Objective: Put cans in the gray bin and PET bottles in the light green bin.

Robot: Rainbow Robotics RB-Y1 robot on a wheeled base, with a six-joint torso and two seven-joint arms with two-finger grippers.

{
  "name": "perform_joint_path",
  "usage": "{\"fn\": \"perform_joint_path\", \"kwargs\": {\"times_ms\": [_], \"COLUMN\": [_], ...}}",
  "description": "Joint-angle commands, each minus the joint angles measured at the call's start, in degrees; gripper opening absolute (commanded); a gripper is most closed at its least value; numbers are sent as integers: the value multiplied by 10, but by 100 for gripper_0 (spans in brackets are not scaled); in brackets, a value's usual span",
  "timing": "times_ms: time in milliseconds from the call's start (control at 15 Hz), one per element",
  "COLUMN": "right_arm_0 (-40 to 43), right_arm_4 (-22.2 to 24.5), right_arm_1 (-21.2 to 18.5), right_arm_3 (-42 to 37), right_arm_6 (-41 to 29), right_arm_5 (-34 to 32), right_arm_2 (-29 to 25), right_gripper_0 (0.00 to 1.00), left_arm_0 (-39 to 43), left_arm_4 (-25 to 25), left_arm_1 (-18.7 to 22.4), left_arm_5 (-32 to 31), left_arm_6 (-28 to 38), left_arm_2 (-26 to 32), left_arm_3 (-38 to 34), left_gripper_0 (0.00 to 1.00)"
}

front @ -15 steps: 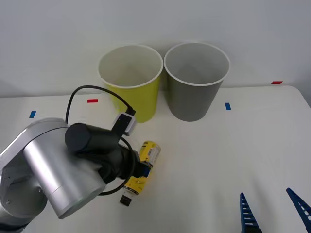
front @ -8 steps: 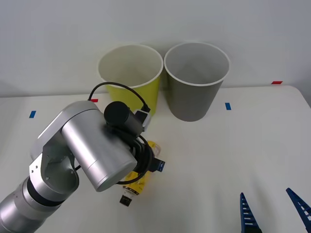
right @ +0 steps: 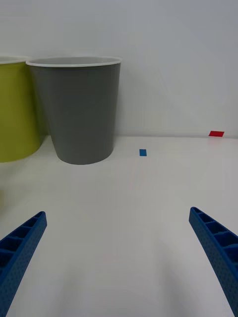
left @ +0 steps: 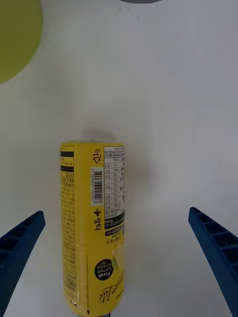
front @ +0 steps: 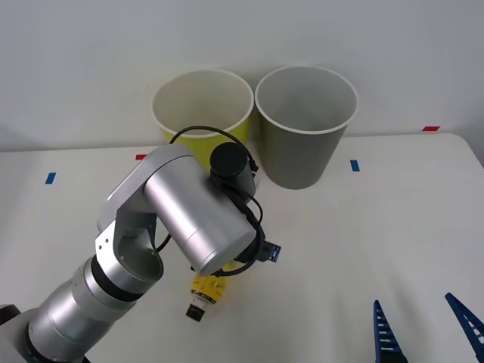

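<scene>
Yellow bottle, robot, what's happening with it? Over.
Left end effector open, above the bottle. Bottle lying flat on the table, not gripped. Right end effector open, idle near the table's front edge. Green bin not blocked.

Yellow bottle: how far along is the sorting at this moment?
Nothing looks sorted yet: the yellow bottle lies on its side on the table, in front of the green bin and gray bin. In hand: the left gripper hovers open over the bottle, not gripping. The right gripper waits open. Left: grasp, lift, drop into the green bin.
</scene>
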Motion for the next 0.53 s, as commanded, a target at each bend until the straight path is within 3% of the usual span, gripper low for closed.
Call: {"fn": "perform_joint_path", "kwargs": {"times_ms": [67, 533], "right_arm_0": [0, 0], "right_arm_4": [0, 0], "right_arm_1": [0, 0], "right_arm_3": [0, 0], "right_arm_6": [0, 0], "right_arm_5": [0, 0], "right_arm_2": [0, 0], "right_gripper_0": [100, 100], "left_arm_0": [-17, -42], "left_arm_4": [-3, -24], "left_arm_1": [-21, -38], "left_arm_5": [8, 11], "left_arm_6": [-5, -7], "left_arm_2": [-3, -2], "left_arm_3": [33, 112], "left_gripper_0": [100, 100]}}
